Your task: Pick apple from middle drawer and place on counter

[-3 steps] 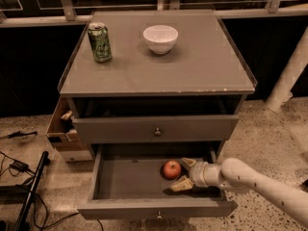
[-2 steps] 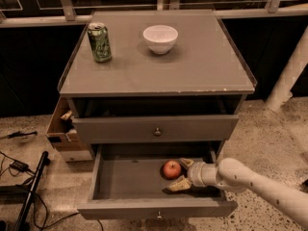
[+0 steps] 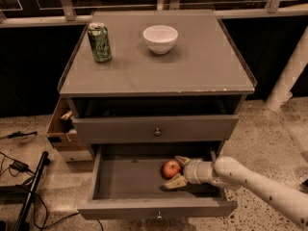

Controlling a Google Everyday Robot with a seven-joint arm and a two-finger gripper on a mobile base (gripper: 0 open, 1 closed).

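The red apple (image 3: 170, 168) lies in the open middle drawer (image 3: 120, 179), right of its middle. My gripper (image 3: 176, 171) reaches in from the right, inside the drawer. Its two tan fingers stand open around the apple, one behind it and one in front (image 3: 176, 182). The counter (image 3: 192, 66) is the grey cabinet top above the drawers.
A green can (image 3: 99, 42) and a white bowl (image 3: 160, 38) stand at the back of the counter. A shut knobbed drawer front (image 3: 156, 129) sits above the open drawer. A wooden box (image 3: 62, 129) and cables (image 3: 19, 167) lie on the floor to the left.
The gripper has edged left, so its fingers now reach further around the apple. The apple has not moved.
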